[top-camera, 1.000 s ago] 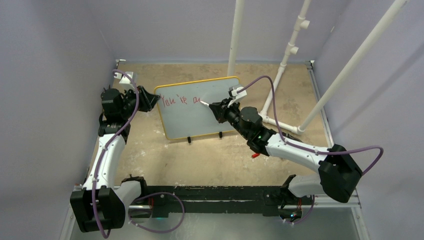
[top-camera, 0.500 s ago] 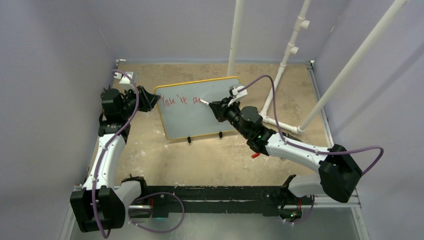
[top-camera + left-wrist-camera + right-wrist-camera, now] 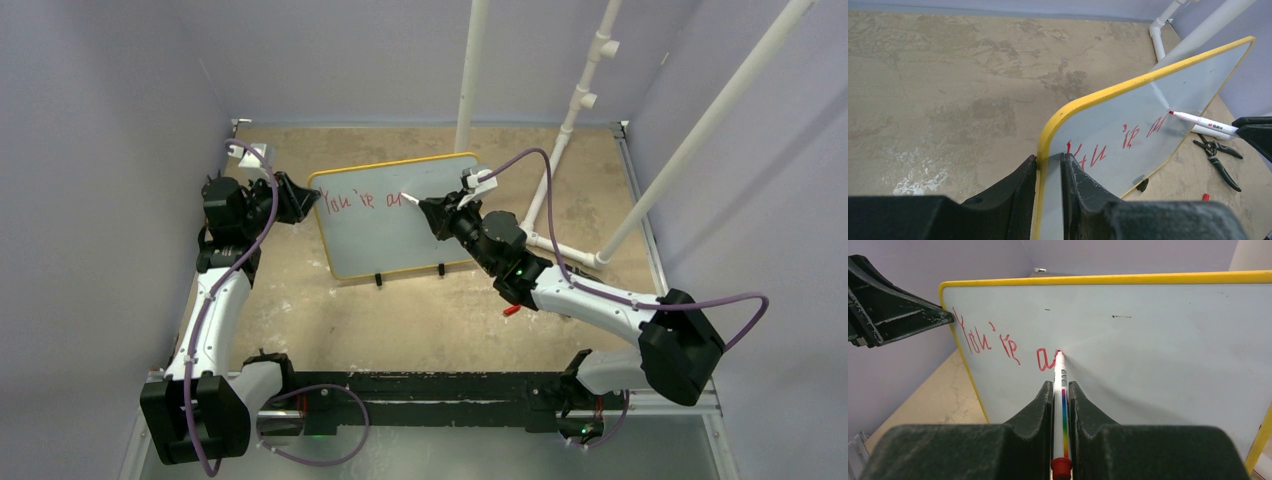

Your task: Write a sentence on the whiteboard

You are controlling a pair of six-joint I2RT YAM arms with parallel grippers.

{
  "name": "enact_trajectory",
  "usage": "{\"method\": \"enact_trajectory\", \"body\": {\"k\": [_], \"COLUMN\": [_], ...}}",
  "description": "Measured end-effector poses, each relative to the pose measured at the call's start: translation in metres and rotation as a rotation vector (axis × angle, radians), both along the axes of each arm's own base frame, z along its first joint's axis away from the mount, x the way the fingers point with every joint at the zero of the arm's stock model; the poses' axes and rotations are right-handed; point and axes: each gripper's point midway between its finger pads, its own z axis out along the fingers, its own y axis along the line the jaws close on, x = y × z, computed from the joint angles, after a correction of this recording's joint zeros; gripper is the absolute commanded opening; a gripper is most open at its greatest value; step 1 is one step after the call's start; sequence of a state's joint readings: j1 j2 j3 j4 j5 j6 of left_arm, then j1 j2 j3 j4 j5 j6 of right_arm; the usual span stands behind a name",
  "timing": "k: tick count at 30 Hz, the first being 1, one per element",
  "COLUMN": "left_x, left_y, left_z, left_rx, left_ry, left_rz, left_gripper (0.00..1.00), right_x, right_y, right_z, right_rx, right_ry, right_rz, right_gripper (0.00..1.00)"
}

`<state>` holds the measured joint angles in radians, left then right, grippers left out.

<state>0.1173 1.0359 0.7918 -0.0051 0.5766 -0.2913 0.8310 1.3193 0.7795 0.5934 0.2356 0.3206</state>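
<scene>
Marker (image 3: 1060, 367) tight in right tool (image 3: 1060, 386), against whiteboard (image 3: 1158, 365)

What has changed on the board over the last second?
The right gripper, shut on the marker, carried the tip a little toward the top edge of the whiteboard, lengthening the red stroke after "You're". The left gripper stays clamped on the board's left edge, and the board has not shifted.

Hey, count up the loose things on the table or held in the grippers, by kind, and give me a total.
whiteboard: 1
marker: 1
pliers: 1
small red piece, maybe a marker cap: 1
Total: 4
</scene>
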Motion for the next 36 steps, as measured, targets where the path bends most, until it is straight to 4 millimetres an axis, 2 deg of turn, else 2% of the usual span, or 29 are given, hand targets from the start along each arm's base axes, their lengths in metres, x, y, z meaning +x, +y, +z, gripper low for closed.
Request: {"method": "enact_trajectory", "body": {"k": [8, 19, 31, 36], "left_x": [0.0, 0.0, 0.0, 0.0], "left_y": [0.0, 0.0, 0.0, 0.0], "left_z": [0.0, 0.0, 0.0, 0.0], "left_rx": [0.0, 0.0, 0.001, 0.001], "left_ry": [0.0, 0.0, 0.0, 0.0], "left_rz": [0.0, 0.001, 0.001, 0.001], "left_gripper": [0.23, 0.23, 0.23, 0.23], "right_x": [0.0, -0.008, -0.008, -0.004], "right_y": [-0.003, -0.007, -0.006, -0.002], "right_z": [-0.002, -0.025, -0.022, -0.011], "right_rx": [-0.001, -0.013, -0.007, 0.009], "right_ry": [0.005, 0.052, 0.044, 0.024], "right_rz": [-0.009, -0.003, 0.002, 0.001], "right_gripper": [0.0, 0.0, 0.0, 0.0]}}
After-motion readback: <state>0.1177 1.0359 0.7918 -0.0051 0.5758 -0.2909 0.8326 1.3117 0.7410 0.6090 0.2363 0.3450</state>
